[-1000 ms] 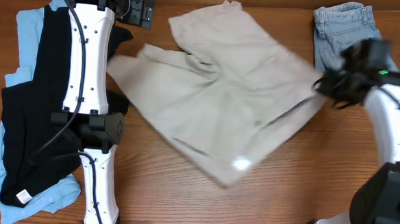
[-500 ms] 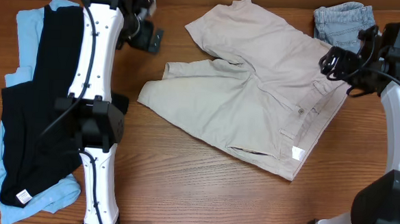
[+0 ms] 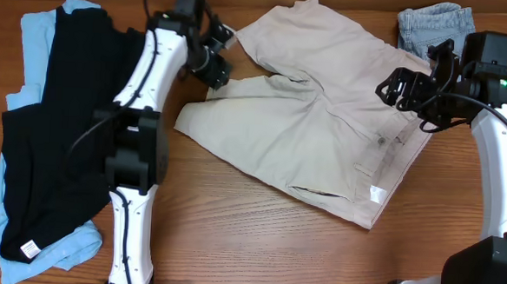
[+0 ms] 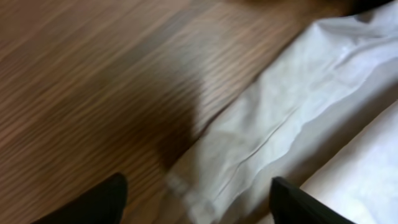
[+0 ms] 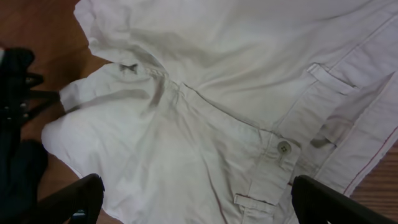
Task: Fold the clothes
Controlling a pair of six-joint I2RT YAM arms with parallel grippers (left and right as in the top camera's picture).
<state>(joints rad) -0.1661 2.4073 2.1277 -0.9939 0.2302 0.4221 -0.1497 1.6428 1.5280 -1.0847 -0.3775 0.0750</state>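
Beige shorts (image 3: pixel 324 128) lie spread flat across the middle of the wooden table, waistband toward the right, legs toward the left. My left gripper (image 3: pixel 216 66) hovers at the far-left leg's hem. In the left wrist view the left gripper (image 4: pixel 199 208) is open, its dark fingers (image 4: pixel 106 202) straddling the hem edge of the shorts (image 4: pixel 273 124). My right gripper (image 3: pixel 397 87) hangs above the waistband, holding nothing. In the right wrist view the right gripper (image 5: pixel 199 205) is open over the shorts' button and fly (image 5: pixel 284 148).
A black garment (image 3: pixel 54 140) lies on a light blue shirt (image 3: pixel 33 35) at the table's left side. Folded pale denim (image 3: pixel 433 25) sits at the back right corner. Bare wood (image 3: pixel 248 237) runs along the front.
The shorts, blurred in motion a second ago, now lie flat. The right gripper opened and let them go. The left arm swung right to the leg hem and its jaws have narrowed a little.
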